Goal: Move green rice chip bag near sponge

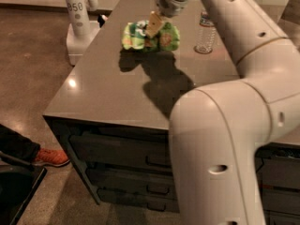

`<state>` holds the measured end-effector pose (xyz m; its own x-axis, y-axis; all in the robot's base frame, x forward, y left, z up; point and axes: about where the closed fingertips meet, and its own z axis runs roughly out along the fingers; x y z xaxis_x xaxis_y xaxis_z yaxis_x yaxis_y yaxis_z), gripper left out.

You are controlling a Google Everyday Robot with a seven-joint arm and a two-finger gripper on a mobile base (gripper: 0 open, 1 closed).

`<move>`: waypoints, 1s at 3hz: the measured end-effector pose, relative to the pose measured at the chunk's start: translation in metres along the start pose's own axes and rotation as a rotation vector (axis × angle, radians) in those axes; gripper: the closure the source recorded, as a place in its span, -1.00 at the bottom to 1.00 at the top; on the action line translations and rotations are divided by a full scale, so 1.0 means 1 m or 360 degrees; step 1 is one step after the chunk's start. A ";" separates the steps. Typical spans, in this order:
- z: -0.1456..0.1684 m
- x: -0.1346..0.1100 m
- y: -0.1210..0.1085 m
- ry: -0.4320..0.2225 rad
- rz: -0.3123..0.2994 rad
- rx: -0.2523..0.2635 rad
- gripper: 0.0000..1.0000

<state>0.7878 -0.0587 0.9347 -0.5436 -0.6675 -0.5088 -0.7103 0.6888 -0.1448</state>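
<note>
Although most of the print in front of me is too blurred to read, a white post [77, 13] off to the far side of the gripper [153, 29] carries dark digits that end in "50"; the first figure could be a 0 or an 8. The green rice chip bag [133, 35] shows a dark green round mark with white letters I cannot make out, plus orange-tan chip pictures, and the label band on the clear water bottle [205, 32] is just as unreadable. The big white arm [225, 125] rises from the near corner of the grey table [108, 93], bends at a thick elbow, runs back over the tabletop and turns down at the wrist, so the gripper points downward over the far part of the table. Its tan fingers [155, 21] are closed onto the top of the crumpled bag, pinching it at the middle. The bag hangs directly beneath the gripper with its crinkled ends spreading out on both sides, and its shadow lies dark on the tabletop just under it; whether its bottom touches the surface I cannot tell. The bottle stands upright near the gripper on the side away from the post, apart from the bag.
</note>
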 end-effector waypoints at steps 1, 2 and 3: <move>0.014 -0.021 0.003 -0.0016 -0.0017 0.0024 0.32; 0.024 -0.027 0.002 0.0001 -0.0031 0.0054 -0.12; 0.028 -0.027 0.003 0.0004 -0.0033 0.0049 -0.59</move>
<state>0.8132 -0.0309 0.9242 -0.5303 -0.6824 -0.5031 -0.7074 0.6832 -0.1811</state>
